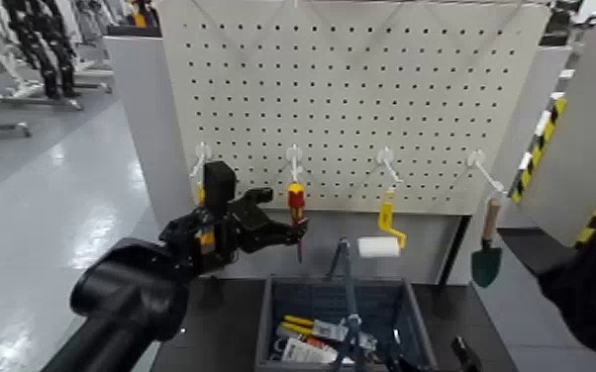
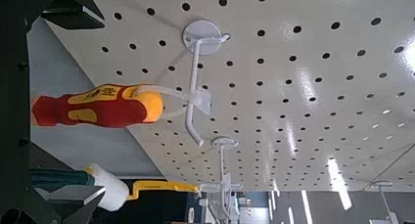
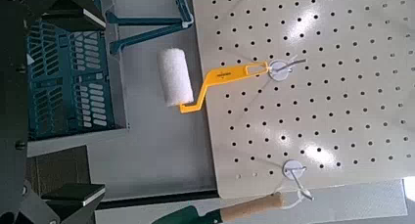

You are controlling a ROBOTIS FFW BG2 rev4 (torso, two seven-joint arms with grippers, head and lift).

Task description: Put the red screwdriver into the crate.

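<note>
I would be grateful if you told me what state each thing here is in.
Red screwdriver: hanging from its hook, ungripped
Left claw: open, around the screwdriver
Right claw: open, holding nothing
Crate: open-topped, holding items
Crate handle: raised
Paint roller: hanging
Trowel: hanging, blade down

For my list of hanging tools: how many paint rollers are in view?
1. The roller hangs on the pegboard, between the screwdriver and the trowel. More may be hidden in the crate.
</note>
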